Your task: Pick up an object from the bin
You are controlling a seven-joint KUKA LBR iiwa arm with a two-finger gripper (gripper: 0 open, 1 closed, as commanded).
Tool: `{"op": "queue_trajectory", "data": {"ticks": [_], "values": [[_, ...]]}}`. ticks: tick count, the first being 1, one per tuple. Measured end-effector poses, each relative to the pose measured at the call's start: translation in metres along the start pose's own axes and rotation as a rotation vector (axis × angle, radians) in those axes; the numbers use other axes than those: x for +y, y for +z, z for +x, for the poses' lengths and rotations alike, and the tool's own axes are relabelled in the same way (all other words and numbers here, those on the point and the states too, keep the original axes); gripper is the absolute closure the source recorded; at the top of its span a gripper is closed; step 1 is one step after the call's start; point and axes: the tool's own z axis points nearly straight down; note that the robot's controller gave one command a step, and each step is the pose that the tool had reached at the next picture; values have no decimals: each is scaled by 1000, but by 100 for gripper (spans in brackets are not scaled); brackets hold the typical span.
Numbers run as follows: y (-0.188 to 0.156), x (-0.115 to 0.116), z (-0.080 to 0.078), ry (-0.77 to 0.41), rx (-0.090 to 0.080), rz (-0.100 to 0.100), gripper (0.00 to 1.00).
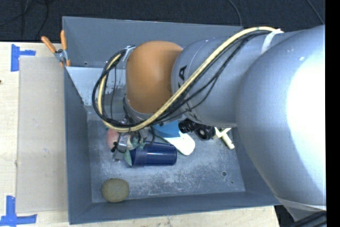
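Grey arm (pixel 276 114), orange-covered wrist (pixel 151 77) bent down, gripper (pixel 121 149) beside dark blue cylinder (pixel 154 156); its grip cannot be told.

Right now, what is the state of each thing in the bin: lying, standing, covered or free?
Blue cylinder: lying on its side, left end under the arm.
White piece: lying flat, against the cylinder's right end.
Light blue piece: mostly covered by the arm.
Pink thing: mostly covered by the arm.
Olive lump: lying free, apart from the rest, near the bin's lower left corner.

Navy cylinder (pixel 154 156), olive-tan round lump (pixel 115 190), speckled grey bin (pixel 212 175).
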Motion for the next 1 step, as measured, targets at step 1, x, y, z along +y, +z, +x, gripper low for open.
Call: {"op": "queue_trajectory", "data": {"ticks": [1], "values": [[-18, 0, 0, -1, -1, -1, 100]]}}
